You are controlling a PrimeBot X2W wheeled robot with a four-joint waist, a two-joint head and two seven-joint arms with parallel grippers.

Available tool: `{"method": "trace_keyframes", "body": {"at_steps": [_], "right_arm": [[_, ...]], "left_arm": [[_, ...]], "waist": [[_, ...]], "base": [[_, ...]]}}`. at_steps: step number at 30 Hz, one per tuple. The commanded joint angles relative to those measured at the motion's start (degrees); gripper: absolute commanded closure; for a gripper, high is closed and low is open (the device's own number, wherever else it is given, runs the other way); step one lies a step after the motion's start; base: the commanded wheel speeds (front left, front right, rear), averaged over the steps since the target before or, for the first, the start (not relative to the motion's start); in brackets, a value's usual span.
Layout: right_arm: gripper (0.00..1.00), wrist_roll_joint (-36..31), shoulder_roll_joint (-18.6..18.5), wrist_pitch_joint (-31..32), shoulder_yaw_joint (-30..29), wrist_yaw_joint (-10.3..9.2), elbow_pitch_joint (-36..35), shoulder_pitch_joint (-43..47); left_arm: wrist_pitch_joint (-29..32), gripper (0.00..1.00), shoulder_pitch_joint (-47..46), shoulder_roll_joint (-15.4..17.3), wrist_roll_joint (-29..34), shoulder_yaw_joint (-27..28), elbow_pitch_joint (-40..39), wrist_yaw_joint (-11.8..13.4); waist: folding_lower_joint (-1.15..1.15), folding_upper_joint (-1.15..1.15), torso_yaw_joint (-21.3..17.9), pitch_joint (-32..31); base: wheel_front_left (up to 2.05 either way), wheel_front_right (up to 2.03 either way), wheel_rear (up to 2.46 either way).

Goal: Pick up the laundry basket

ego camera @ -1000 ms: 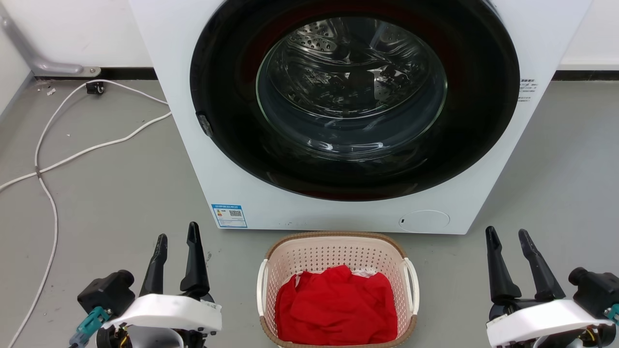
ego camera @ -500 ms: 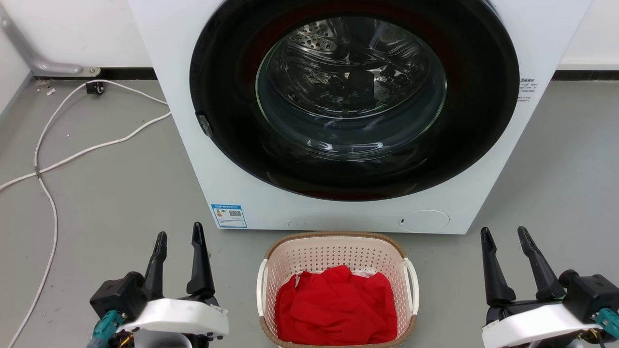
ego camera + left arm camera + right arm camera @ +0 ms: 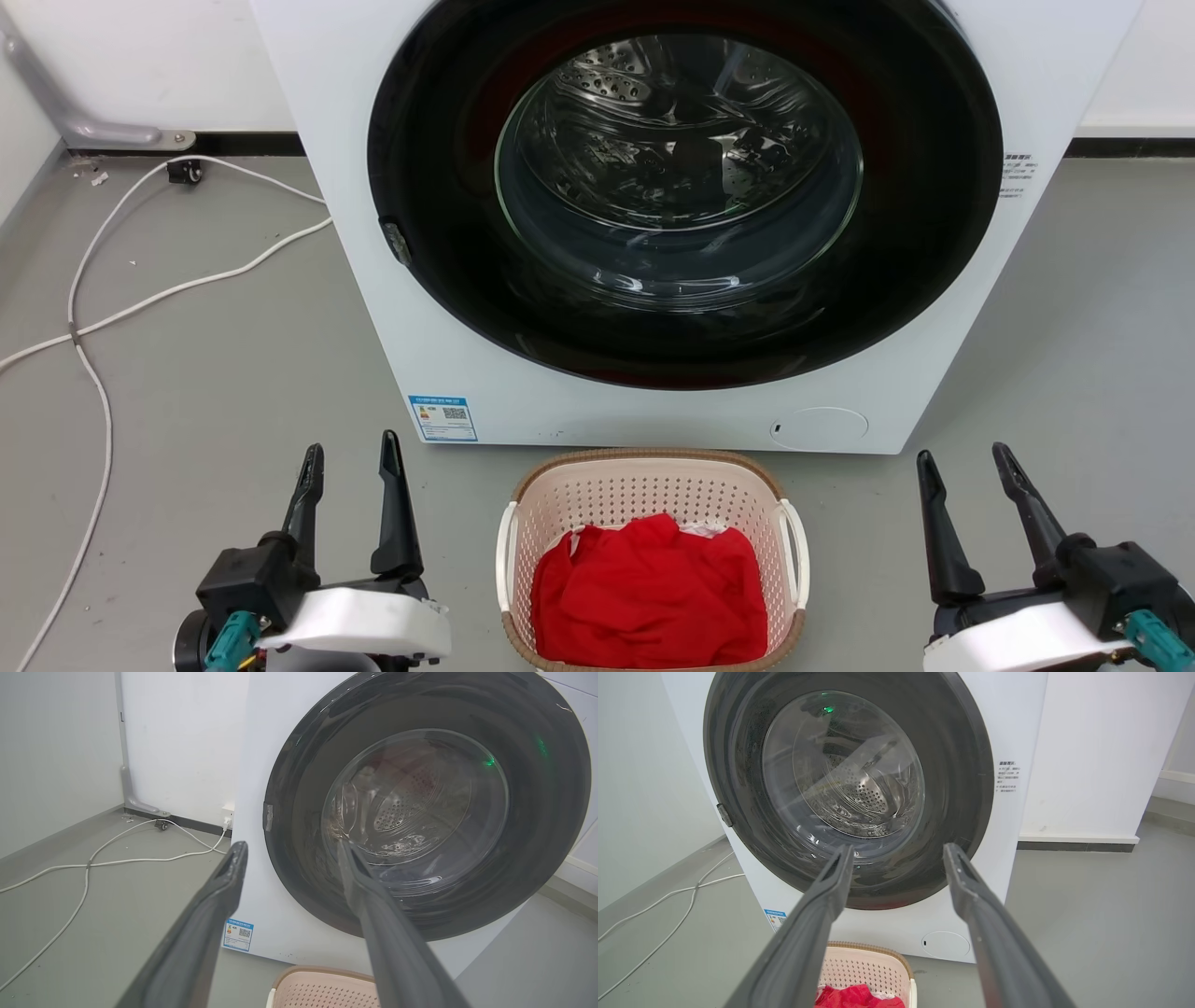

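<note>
A white front-loading washing machine looms ahead. Just before it sits the cream-pink perforated plastic laundry basket, with red cloth inside. Before the machine's front corners my left hand and right hand gape, empty. A white cable trails left of the machine.

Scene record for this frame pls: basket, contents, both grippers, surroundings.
basket: rounded cream-pink perforated plastic laundry basket, brown woven-look rim, white side handles; stands on the grey floor in front of the machine
contents: crumpled red cloth, a bit of white showing behind it
left_arm: left gripper open, empty, left of the basket, not touching
right_arm: right gripper open, empty, right of the basket, not touching
machine: white front-loading washing machine, round glass door shut
clutter: white cable on the floor, left of the machine
</note>
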Motion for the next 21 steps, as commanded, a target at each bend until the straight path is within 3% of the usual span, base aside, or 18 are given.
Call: {"method": "trace_keyframes", "body": {"at_steps": [1, 21], "right_arm": [[0.0, -1.39, -0.14, -0.48, 0.21, -0.02, -0.52, 0.62], [0.0, -9.91, -0.12, -2.6, 0.57, -0.02, -0.84, 1.66]], "left_arm": [[-0.41, 0.0, 0.33, 0.15, 1.23, -0.1, -0.66, 0.22], [-2.57, 0.0, 1.51, 0.16, 9.31, -0.95, -1.64, 1.63]], "waist": [[0.0, 0.0, -0.04, -0.04], [0.0, 0.0, -0.1, -0.03]], "base": [[0.0, 0.0, 0.0], [0.0, 0.0, 0.0]]}}
